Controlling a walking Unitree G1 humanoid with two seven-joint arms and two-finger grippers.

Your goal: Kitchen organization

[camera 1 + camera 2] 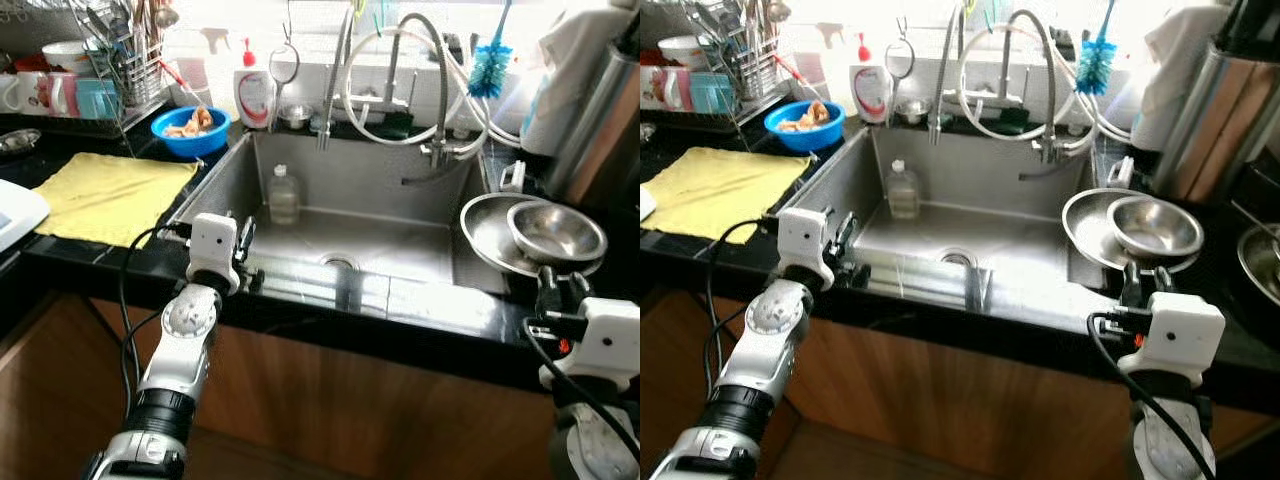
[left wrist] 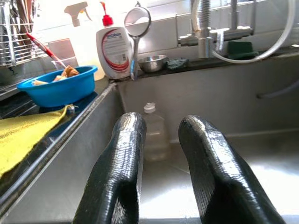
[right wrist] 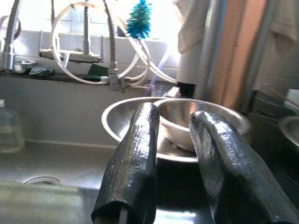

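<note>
A steel sink (image 1: 400,180) lies before me with a small clear bottle (image 1: 283,195) standing upright at its back left. My left gripper (image 1: 250,258) hovers at the sink's front left rim, open and holding nothing; its wrist view looks past both fingers (image 2: 126,154) toward the bottle (image 2: 154,133). On the counter right of the sink a small steel bowl (image 1: 556,232) rests inside a wider steel bowl (image 1: 484,235). My right gripper (image 1: 562,283) is just in front of those bowls, open and holding nothing, with the small bowl (image 3: 205,112) straight beyond its fingers.
A yellow cloth (image 1: 105,195) covers the left counter. Behind it are a blue bowl of food (image 1: 190,130), a soap bottle (image 1: 254,92) and a rack of mugs and utensils (image 1: 90,70). Faucet hoses (image 1: 410,80) and a blue brush (image 1: 489,68) hang over the sink's back.
</note>
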